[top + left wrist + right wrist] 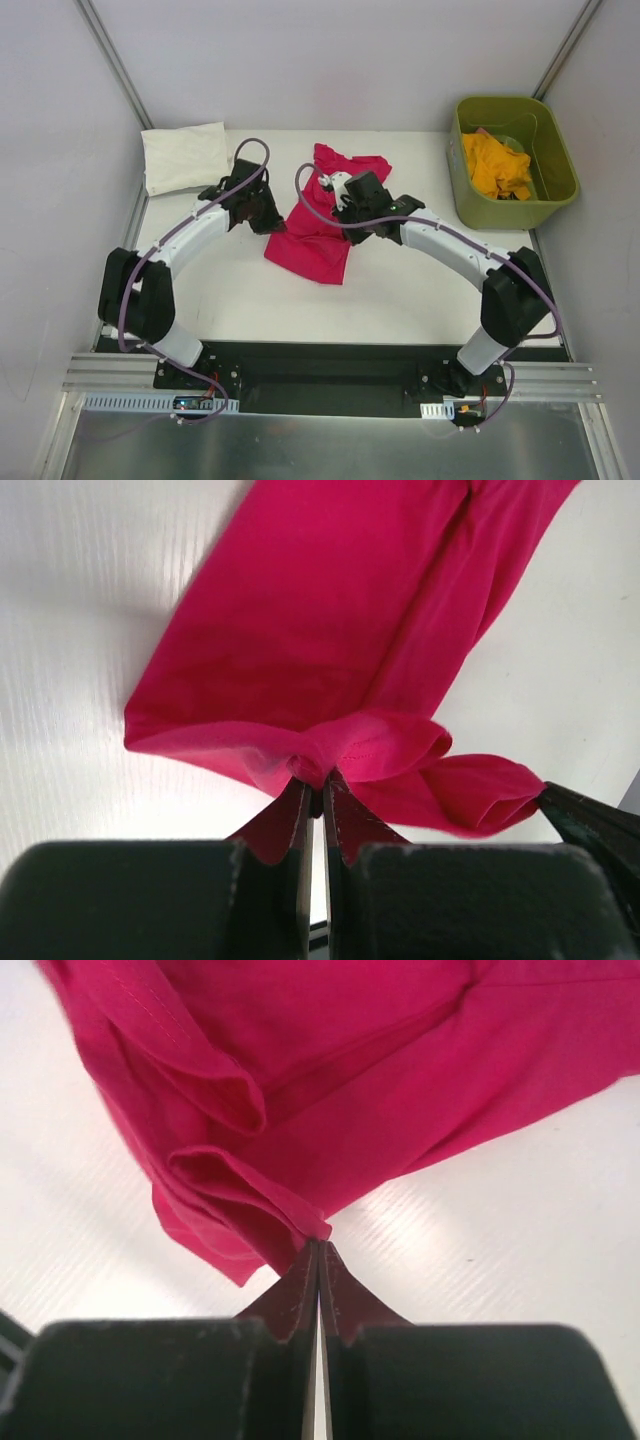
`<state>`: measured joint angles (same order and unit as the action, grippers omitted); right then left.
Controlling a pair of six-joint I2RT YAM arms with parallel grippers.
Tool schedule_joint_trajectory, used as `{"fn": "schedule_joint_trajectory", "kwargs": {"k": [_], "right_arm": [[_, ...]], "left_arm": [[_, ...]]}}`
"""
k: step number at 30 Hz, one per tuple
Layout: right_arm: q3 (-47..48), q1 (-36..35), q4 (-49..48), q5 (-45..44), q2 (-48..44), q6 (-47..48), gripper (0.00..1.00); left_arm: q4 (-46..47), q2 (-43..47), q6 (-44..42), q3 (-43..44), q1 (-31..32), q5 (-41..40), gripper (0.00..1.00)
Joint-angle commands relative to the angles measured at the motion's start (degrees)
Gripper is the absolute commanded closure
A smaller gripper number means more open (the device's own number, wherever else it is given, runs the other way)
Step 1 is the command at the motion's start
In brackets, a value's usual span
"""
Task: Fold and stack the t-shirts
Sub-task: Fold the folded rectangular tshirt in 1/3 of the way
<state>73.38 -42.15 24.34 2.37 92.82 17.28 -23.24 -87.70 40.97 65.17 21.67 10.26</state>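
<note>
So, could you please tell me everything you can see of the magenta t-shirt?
The magenta t-shirt is plain, soft-looking cloth, creased and loosely gathered into a long shape running from far to near across the middle of the white table. Folded layers and a stitched hem show in the right wrist view. The left gripper is shut on a bunched edge and the right gripper on doubled folds. The rest drapes onto the table.
</note>
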Motion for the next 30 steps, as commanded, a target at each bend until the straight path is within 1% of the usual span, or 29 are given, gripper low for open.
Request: {"fn": "schedule_joint_trajectory", "kwargs": {"k": [1,8,9,11,12,13,15,16,17,18,19,21,22,23,24,25,27,28,30], "right_arm": [[4.5,3.1,0.2,-1.6,2.1,2.5,0.99],[8.6,8.5,-0.1,-0.4,7.5,3.2,0.99],[9.7,8.8,-0.1,-0.4,8.9,3.2,0.99],[10.9,10.2,-0.2,0.5,10.7,2.9,0.98],[11.7,10.7,-0.3,0.8,11.6,2.8,0.96],[13.3,11.1,-0.2,1.0,13.8,2.3,0.92],[15.2,12.0,-0.2,0.3,16.0,2.1,0.90],[17.2,12.3,-0.2,-0.1,17.9,2.0,0.86],[18.4,12.9,0.3,-1.3,19.0,1.7,0.82],[19.6,13.1,1.2,-1.8,19.8,1.4,0.78],[21.3,13.4,2.9,-2.0,20.3,1.2,0.62],[20.4,13.3,3.4,-0.8,19.2,1.1,0.42],[19.1,13.2,2.4,0.7,17.9,1.0,0.01],[15.4,13.1,1.6,3.7,15.1,0.3,0.03],[11.8,12.9,0.2,6.2,11.7,-0.6,0.04],[9.7,12.8,-0.4,7.1,10.2,-1.0,0.04],[5.8,11.7,-2.4,9.1,6.8,-1.4,0.04],[1.8,11.3,-3.1,10.5,3.6,-1.7,0.04],[-2.2,9.3,-4.9,11.4,1.0,-2.3,0.04]], "left_arm": [[0.2,-5.3,-2.7,7.1,-1.1,2.0,1.00],[0.1,-14.5,-4.3,15.7,-2.6,5.7,0.99],[0.1,-16.3,-4.4,17.0,-2.9,5.7,0.95],[0.1,-18.2,-5.0,18.5,-3.0,6.0,0.92],[0.1,-20.3,-5.0,20.2,-3.0,6.3,0.89],[0.0,-21.4,-4.8,21.1,-3.1,6.5,0.88],[0.0,-24.3,-4.7,23.9,-3.1,6.6,0.82],[0.0,-25.2,-4.8,25.0,-3.3,7.0,0.60],[-0.2,-25.9,-4.8,25.9,-3.5,7.6,0.47],[-0.5,-26.2,-4.8,26.9,-3.7,8.3,0.25],[-0.6,-25.9,-4.8,27.0,-3.8,9.1,0.01],[-0.6,-23.2,-5.0,25.4,-3.8,8.8,0.01],[-0.6,-21.8,-5.4,24.3,-3.8,7.9,0.01],[-0.6,-20.4,-5.5,21.5,-3.8,7.1,0.01],[-0.6,-17.4,-5.4,19.8,-3.8,5.5,0.01],[-0.6,-14.0,-5.4,16.3,-3.8,4.9,0.01],[-0.6,-10.7,-5.4,12.2,-3.8,3.0,0.01],[-0.6,-7.4,-5.4,8.2,-3.8,2.5,0.01],[-0.6,-4.3,-5.1,4.1,-3.9,1.4,0.01]]}}
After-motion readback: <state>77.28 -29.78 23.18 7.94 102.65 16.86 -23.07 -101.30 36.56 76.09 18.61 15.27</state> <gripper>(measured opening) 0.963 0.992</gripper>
